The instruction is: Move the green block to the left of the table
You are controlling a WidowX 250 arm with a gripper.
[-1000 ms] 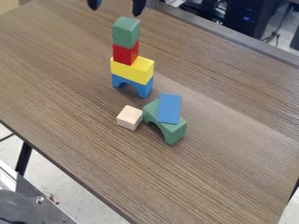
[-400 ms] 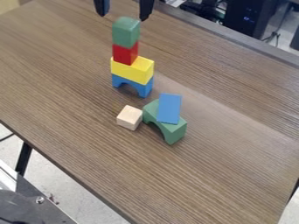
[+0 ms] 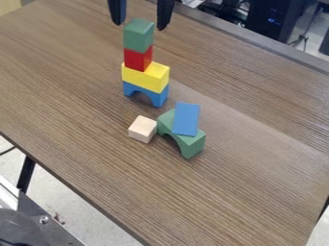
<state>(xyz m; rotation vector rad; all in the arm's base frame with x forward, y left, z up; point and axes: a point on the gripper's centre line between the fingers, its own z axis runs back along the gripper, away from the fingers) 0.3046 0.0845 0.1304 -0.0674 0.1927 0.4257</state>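
Brown tabletop (image 3: 77, 86) in your cam view. Your fingers (image 3: 165, 14) hang open at the top, nr the green blk (image 3: 138, 35), which sits atop red (image 3: 139, 58), yellow (image 3: 146, 76) & blue arch (image 3: 160, 97). You've a pale cube (image 3: 142, 129) beside the green arch (image 3: 193, 143), w/ blue slab (image 3: 186, 119) on it.

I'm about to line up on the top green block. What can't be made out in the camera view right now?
- Gripper: upper part, cut off by the top edge.
- Green block: far sides, hidden by its near faces.
- Fingertips' height above that block: unclear from one slanted view.
- Green arch: part of its top, covered by the blue slab.
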